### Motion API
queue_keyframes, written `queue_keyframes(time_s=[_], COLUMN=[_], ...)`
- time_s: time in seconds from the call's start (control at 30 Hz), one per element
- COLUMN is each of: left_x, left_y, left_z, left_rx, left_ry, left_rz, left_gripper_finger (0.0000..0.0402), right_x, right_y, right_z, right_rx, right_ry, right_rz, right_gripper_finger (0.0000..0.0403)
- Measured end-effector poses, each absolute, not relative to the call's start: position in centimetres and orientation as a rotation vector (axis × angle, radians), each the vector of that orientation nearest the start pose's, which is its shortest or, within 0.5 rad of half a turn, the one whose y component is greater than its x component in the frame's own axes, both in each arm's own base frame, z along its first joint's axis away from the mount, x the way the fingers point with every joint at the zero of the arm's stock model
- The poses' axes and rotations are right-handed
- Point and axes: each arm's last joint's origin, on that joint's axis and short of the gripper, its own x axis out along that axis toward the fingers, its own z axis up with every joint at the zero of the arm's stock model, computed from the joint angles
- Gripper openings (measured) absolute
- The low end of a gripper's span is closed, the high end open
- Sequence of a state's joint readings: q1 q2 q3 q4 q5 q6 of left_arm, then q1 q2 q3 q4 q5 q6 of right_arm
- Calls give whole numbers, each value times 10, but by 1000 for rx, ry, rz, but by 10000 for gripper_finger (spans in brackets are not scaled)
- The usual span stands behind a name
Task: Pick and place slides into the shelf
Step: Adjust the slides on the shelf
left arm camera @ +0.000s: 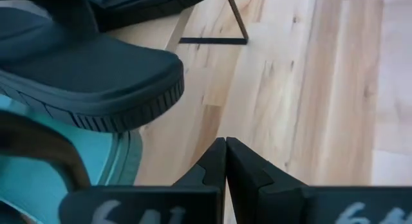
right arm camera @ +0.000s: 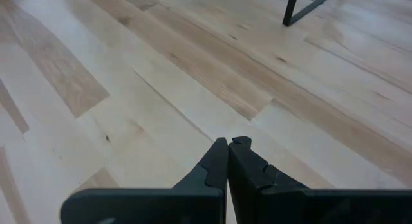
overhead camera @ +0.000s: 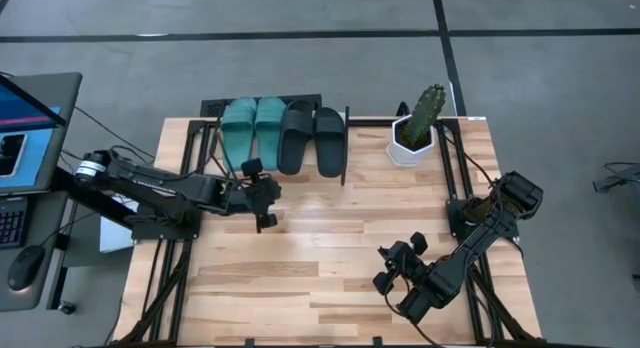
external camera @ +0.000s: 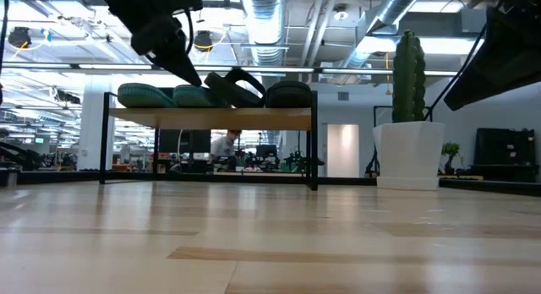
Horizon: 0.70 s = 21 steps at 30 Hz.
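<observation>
Found all four slides [overhead camera: 283, 134] lined up side by side on the shelf [overhead camera: 345, 148], teal pair beside black pair. Saw left gripper [overhead camera: 262, 196] pressed together, empty, just before the shelf. Saw right gripper [overhead camera: 392, 270] likewise closed, empty, over bare table [overhead camera: 300, 278], well apart from it.

A potted cactus [overhead camera: 418, 128] stands at the table's [overhead camera: 330, 258] far right corner. A laptop [overhead camera: 25, 128] and mouse [overhead camera: 22, 266] sit off to the left. A person [external camera: 225, 148] sits far back in the room.

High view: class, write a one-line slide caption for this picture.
Four slides, teal pair beside black pair, sit on the shelf; the shut left hand is just in front, and the right hand waits nearer the front edge.
</observation>
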State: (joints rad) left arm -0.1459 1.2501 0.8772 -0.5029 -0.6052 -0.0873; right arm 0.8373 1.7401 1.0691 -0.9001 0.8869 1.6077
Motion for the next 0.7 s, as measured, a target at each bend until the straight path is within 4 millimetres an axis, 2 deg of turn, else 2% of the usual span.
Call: queue_keyframes(time_s=[0.23,0.7], left_x=[245,223], left_y=[-16,-9], left_z=[249,242], left_rx=[325,430], left_ry=[805,941], left_rz=[567,771], left_gripper_finger=[0,0], right_x=[214,214], right_y=[204,204], right_z=[172,172], right_rx=[289,293], right_ry=[638,637], right_rz=[-715,-711], right_gripper_finger=[0,0])
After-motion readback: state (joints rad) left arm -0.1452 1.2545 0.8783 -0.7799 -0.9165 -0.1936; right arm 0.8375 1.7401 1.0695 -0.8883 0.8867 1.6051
